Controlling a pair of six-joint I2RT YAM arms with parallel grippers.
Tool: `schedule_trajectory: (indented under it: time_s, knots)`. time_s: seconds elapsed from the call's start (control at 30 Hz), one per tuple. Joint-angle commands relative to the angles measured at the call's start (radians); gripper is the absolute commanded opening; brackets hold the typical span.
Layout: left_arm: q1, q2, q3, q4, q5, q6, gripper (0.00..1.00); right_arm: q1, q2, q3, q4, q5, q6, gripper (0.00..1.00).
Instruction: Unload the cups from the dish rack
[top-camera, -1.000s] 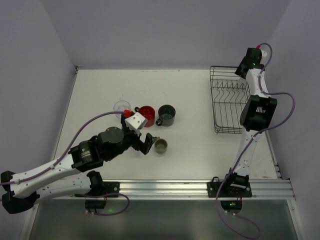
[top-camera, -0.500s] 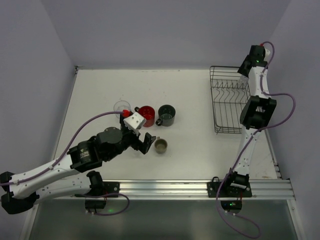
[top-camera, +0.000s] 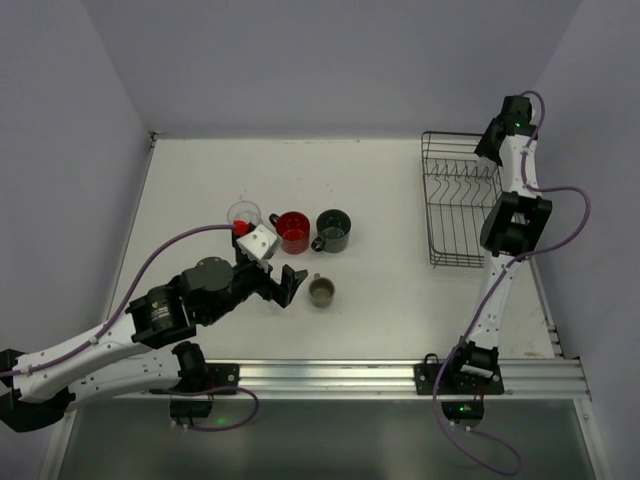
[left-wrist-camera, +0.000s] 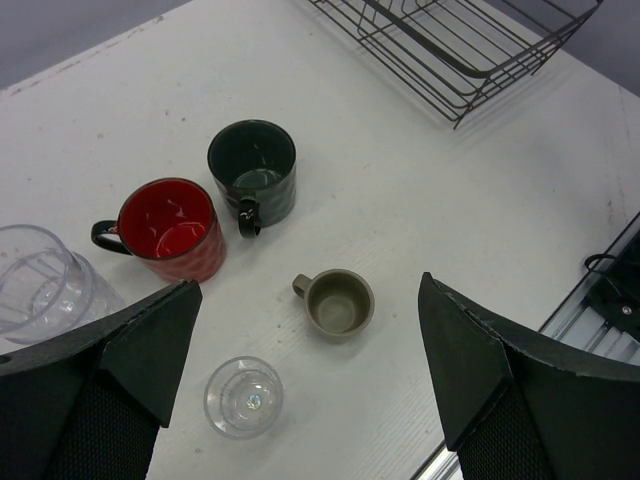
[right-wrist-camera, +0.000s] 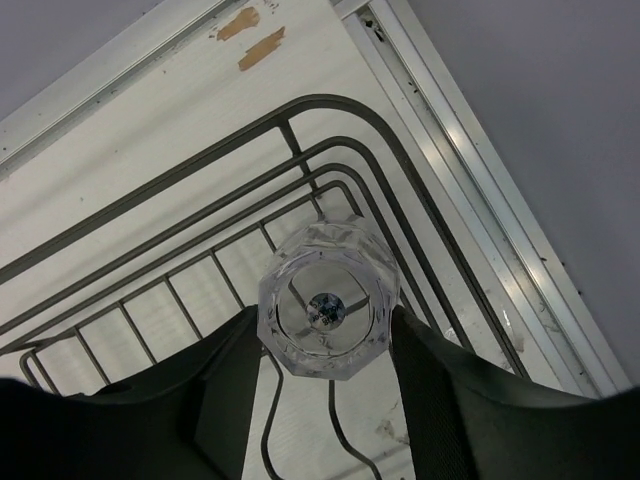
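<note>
My left gripper is open and empty, hovering high over the table just left of the small olive-tan mug. In the left wrist view that mug lies between the open fingers, with a small clear glass beside it. The red mug, the dark grey-green mug and a larger clear tumbler stand upright behind them. My right gripper is shut on a clear faceted tumbler, held above the far right corner of the black wire dish rack.
The rack stands at the table's right side, its wires right under the held tumbler. The table's metal edge rail runs just beyond the rack. The front rail runs along the near edge.
My left gripper has barely moved. My right gripper has shifted slightly with its tumbler over the rack's far corner.
</note>
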Motion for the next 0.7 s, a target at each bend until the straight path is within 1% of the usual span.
schedule_trajectory:
  time_s: [0.0,0.1,0.13,0.2,0.3,0.37,0.4,0.47,0.5,0.53,0.6,0.67]
  knots:
    - [0.000,-0.001,-0.005,0.048,-0.001,0.023,0.96,0.008,0.005,0.053,-0.039,-0.046,-0.047,0.55]
    - [0.000,0.001,-0.005,0.050,0.002,0.024,0.96,0.013,0.003,0.052,-0.036,-0.053,-0.064,0.54]
    - [0.000,0.002,-0.006,0.050,0.004,0.023,0.96,0.017,0.000,0.047,-0.022,-0.049,-0.070,0.56]
    - [0.000,0.006,-0.006,0.050,0.007,0.021,0.96,0.025,-0.018,0.021,0.004,-0.033,-0.083,0.56]
    - [0.002,0.012,-0.006,0.049,0.006,0.023,0.96,0.039,-0.035,-0.019,0.062,-0.013,-0.116,0.42]
    - [0.000,0.015,-0.006,0.050,0.001,0.023,0.96,0.049,-0.055,-0.043,0.095,-0.009,-0.141,0.42]
    - [0.000,0.019,-0.006,0.050,0.001,0.021,0.96,0.054,-0.064,-0.082,0.110,0.000,-0.153,0.42]
    - [0.002,0.024,-0.006,0.052,0.001,0.021,0.96,0.072,-0.122,-0.151,0.196,0.002,-0.167,0.42]
    - [0.003,0.028,-0.006,0.053,0.005,0.021,0.95,0.085,-0.151,-0.235,0.232,-0.003,-0.176,0.42]
    - [0.005,0.033,-0.006,0.055,0.010,0.021,0.95,0.089,-0.208,-0.272,0.309,-0.004,-0.175,0.42]
    - [0.011,0.042,-0.005,0.055,0.015,0.021,0.95,0.097,-0.249,-0.339,0.360,-0.010,-0.172,0.42]
    - [0.016,0.048,-0.002,0.056,0.022,0.018,0.95,0.103,-0.294,-0.356,0.403,-0.004,-0.167,0.43]
